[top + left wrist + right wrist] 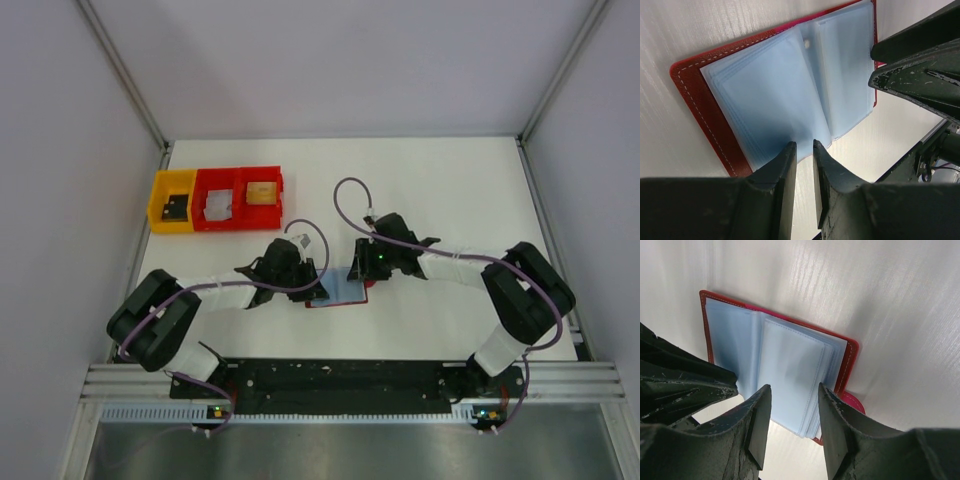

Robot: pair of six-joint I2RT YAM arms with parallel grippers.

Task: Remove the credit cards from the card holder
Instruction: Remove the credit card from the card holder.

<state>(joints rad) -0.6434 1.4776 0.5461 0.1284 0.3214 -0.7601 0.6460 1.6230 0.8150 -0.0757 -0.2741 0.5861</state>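
The card holder (343,290) lies open on the table between both arms, red cover down and pale blue pockets up. It takes up part of the left wrist view (770,95) and the right wrist view (790,357). No credit cards show in the pockets, which look pale blue and flat. My left gripper (318,290) sits at the holder's left edge; its fingertips (804,145) hover over the pocket edge with only a narrow gap and nothing between them. My right gripper (362,272) is open over the right side, its fingers (792,390) straddling the stack of pockets.
A yellow bin (157,212) and two red bins (240,222) stand at the back left; a dark flat thing, a grey flat thing and a tan thing lie in them. Each wrist view shows the other gripper close by, in the left wrist view (920,65) and the right wrist view (685,385).
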